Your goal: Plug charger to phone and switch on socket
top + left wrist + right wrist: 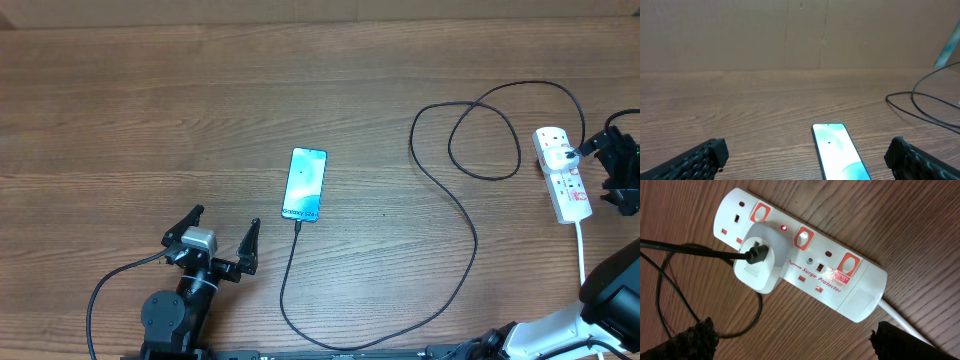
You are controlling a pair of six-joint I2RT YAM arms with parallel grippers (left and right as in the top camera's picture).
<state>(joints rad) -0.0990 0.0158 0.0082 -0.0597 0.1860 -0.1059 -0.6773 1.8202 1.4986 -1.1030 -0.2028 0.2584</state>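
The charger (470, 215) is a long black wire that runs from the bottom of the phone (304, 185), in the middle of the table (150, 100), round in loops to the white plug (757, 262) in the socket (563, 172) on the right. The left gripper (227, 217) sits near the phone, jaws wide open. The right gripper (792, 330) hangs over the socket, jaws open too.

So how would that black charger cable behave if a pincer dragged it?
Probably floppy: the charger cable lies in loose loops, so it would likely bend, not push. It reaches the phone and a white adapter, so tugging might shift the phone.
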